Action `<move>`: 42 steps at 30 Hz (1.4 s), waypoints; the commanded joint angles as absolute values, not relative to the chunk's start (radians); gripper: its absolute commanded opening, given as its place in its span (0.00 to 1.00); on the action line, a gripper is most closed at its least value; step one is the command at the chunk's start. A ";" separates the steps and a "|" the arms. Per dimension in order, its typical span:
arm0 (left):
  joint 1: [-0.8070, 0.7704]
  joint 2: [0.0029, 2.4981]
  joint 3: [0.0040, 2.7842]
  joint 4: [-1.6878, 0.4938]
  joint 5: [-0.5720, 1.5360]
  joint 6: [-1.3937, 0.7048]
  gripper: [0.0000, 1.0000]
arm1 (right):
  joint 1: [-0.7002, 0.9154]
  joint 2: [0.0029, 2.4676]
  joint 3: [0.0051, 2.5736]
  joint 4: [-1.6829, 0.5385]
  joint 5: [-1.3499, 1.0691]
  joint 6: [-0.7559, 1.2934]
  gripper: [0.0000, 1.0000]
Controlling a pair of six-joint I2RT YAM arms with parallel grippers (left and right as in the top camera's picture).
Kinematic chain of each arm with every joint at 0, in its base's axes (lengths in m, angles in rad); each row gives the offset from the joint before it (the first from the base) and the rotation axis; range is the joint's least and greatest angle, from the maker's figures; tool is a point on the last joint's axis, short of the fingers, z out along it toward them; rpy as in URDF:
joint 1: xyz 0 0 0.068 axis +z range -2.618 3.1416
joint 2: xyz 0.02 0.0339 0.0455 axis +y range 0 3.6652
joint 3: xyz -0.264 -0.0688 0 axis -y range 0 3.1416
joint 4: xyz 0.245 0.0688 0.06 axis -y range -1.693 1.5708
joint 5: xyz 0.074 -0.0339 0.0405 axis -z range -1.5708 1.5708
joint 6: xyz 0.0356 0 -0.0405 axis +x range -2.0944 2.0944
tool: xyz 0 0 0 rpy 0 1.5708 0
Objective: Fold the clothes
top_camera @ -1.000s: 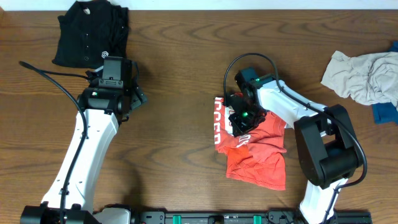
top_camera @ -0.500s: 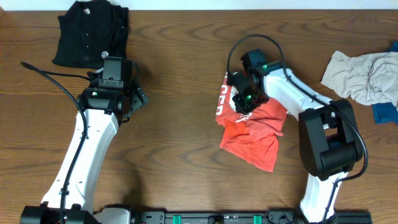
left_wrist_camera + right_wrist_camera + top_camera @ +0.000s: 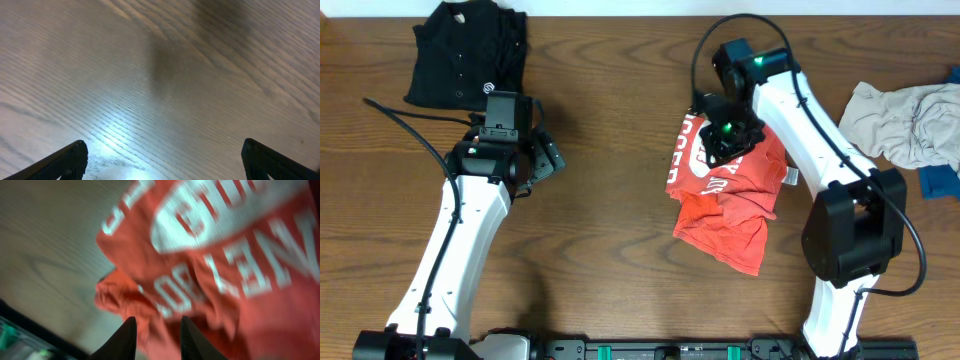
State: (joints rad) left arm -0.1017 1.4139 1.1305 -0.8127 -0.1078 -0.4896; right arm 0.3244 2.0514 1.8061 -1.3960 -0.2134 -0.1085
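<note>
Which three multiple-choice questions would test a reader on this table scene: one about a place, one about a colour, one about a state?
1. Where in the overhead view does the black buttoned shirt lie?
A) upper left
B) lower right
C) centre

2. What colour is the lettering on the red-orange T-shirt?
A) black
B) white
C) yellow

3. How does the left pincer stand?
A) shut on the T-shirt
B) shut on a cable
C) wide open over the wooden table

Answers:
1 A: it lies folded at the upper left corner.
2 B: the right wrist view shows white letters on red-orange cloth.
3 C: its fingertips stand far apart, with only wood between them.
</note>
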 commanded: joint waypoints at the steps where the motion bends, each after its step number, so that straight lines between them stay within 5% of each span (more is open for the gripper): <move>1: -0.099 1.420 1.116 -0.813 -0.067 -0.437 0.98 | 0.287 1.999 1.832 -1.446 -0.115 0.135 0.30; 8: -0.099 1.420 1.116 -0.797 -0.067 -0.438 0.98 | 0.220 1.845 1.822 -1.607 0.035 0.348 0.39; 10: -0.099 1.420 1.116 -0.791 -0.067 -0.438 0.98 | 0.221 1.785 1.786 -1.604 0.013 0.371 0.50; 12: -0.099 1.420 1.116 -0.783 -0.067 -0.438 0.98 | 0.230 1.724 1.719 -1.585 0.001 0.375 0.76; 15: -0.099 1.420 1.116 -0.774 -0.067 -0.438 0.98 | 0.233 1.637 1.562 -1.493 -0.078 0.390 0.87; 25: -0.099 1.420 1.116 -0.780 -0.059 -0.438 0.98 | 0.232 1.554 1.083 -1.104 -0.314 0.477 0.88; 42: -0.099 1.420 1.116 -0.785 -0.059 -0.438 0.98 | 0.201 1.554 0.904 -0.805 -0.234 0.492 0.96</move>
State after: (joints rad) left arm -0.1017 1.4139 1.1236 -0.7815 -0.0586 -0.4473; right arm 0.2070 1.5639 0.9138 -0.8200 -0.2684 0.4931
